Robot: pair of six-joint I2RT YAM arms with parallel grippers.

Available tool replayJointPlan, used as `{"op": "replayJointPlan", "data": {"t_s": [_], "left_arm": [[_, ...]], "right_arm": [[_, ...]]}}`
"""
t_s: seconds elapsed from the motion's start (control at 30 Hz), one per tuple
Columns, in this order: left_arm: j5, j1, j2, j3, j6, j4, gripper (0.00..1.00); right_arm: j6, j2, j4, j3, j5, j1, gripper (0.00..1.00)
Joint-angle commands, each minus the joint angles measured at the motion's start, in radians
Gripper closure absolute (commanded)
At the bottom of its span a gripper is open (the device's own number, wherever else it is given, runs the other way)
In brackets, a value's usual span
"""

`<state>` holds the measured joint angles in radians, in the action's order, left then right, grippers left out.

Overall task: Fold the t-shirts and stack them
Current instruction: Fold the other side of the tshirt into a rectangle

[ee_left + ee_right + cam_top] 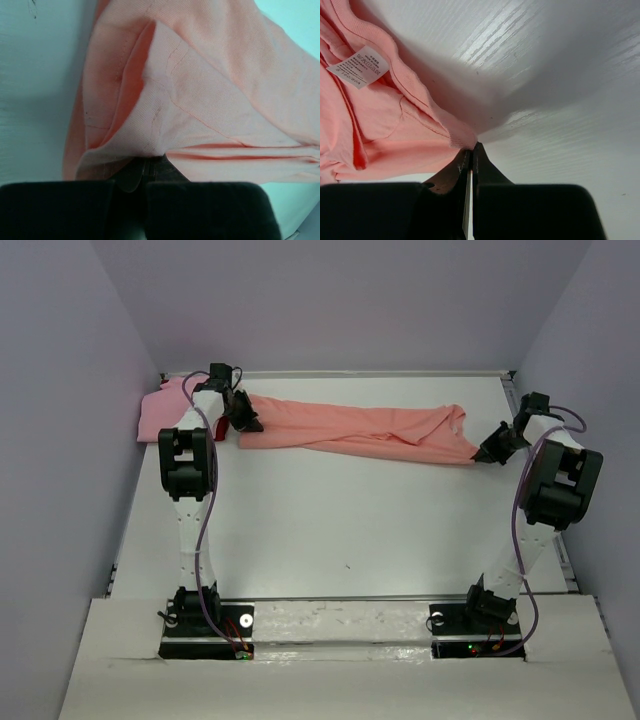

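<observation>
My left gripper [247,424] and right gripper [488,454] clamp opposite ends of the salmon t-shirt [370,430]; I'd hold tension even.

Soft, even light, glare streaks on the table [490,40], wrist-view foregrounds seemingly blurred.
</observation>
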<state>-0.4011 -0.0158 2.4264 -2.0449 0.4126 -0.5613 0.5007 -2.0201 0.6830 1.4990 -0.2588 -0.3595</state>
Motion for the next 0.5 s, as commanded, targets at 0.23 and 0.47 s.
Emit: {"op": "replayJointPlan", "data": {"t_s": [0.23, 0.47], "left_arm": [[0.081, 0.027, -0.016, 0.003, -0.041, -0.065, 0.97], [0.068, 0.028, -0.043, 0.005, -0.046, -0.089, 0.96]], "right_arm": [[-0.034, -0.020, 0.059, 0.070, 0.187, -0.048, 1.00], [-0.034, -0.020, 0.111, 0.078, 0.253, -0.048, 1.00]]}}
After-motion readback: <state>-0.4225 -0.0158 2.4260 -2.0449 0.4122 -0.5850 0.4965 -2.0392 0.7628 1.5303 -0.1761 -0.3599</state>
